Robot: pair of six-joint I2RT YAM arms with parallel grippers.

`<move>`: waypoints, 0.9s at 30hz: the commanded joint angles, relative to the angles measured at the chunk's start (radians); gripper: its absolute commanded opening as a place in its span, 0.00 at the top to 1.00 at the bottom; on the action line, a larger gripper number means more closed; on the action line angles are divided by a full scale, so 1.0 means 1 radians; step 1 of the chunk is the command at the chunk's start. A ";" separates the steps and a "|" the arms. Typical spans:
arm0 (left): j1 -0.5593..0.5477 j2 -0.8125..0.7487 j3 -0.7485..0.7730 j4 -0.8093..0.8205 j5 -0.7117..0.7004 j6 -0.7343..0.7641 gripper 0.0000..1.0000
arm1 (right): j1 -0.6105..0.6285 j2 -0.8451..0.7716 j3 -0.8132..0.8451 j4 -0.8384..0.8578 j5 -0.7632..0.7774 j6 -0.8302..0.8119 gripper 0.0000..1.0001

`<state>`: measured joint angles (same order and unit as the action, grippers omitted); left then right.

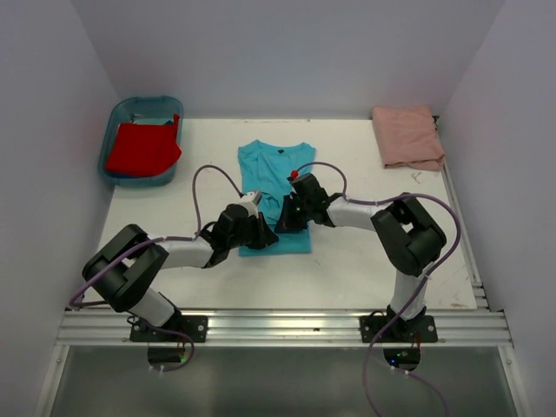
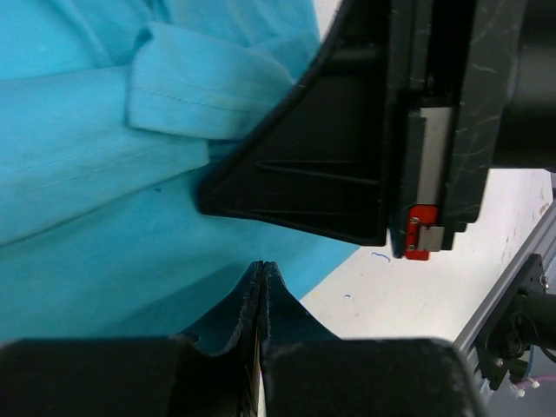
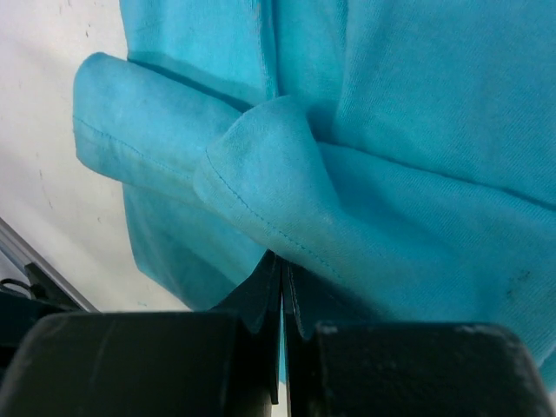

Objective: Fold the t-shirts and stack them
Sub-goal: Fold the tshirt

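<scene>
L gripper (image 1: 261, 233) is clenched tight, pads flat against each other, w/ a thin ridge of the turquoise t-shirt (image 1: 273, 167) nipped at the tips. The cloth tents up to them on both sides. R gripper (image 1: 288, 219) is clamped hard too, grasping the same shirt: a doubled fold w/ a stitched hem curls over its tips and runs down between the pads. A 2nd rolled hem edge lies just left of the R jaws. The 2 grippers sit v close, nearly nose to nose, w/ the R one's black body just ahead & right of the L jaws. Both bite near the shirt's lower end, L towards the left side, R nearer the right.

The shirt lies on the white table (image 1: 365, 278), looking folded in to a narrow strip. Its bottom edge is just behind the jaws, on the arm-base side. Its collar w/ the small dark label is well beyond the jaws, towards the back wall. Bare table shows left of the L jaws, past the shirt's edge.

Further out, far ahead & left of the L jaws, the red t-shirt (image 1: 142, 149) sits bunched in the blue tub (image 1: 116, 115), spilling over its rim. Far ahead & right of the R jaws the pink t-shirt (image 1: 407, 137) lies folded in the back corner, well apart from the turquoise one
</scene>
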<state>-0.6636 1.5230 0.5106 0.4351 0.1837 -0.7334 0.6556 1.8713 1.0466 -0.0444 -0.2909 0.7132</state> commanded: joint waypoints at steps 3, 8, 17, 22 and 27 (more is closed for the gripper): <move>-0.030 0.035 0.037 0.113 -0.036 -0.026 1.00 | 0.004 0.009 0.039 -0.002 0.033 -0.018 1.00; -0.034 0.089 0.032 0.084 -0.099 -0.015 1.00 | 0.006 0.011 0.046 -0.012 0.042 -0.023 1.00; -0.037 0.218 0.037 0.093 -0.139 -0.021 1.00 | 0.006 0.015 0.056 -0.023 0.064 -0.032 1.00; -0.042 0.226 0.035 0.093 -0.133 -0.021 1.00 | 0.004 0.055 0.128 -0.063 0.140 -0.058 1.00; -0.042 0.190 0.000 0.083 -0.144 -0.017 1.00 | -0.010 0.173 0.318 -0.188 0.280 -0.104 1.00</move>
<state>-0.7017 1.7088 0.5507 0.5858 0.0906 -0.7731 0.6556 1.9839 1.2407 -0.1562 -0.1478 0.6582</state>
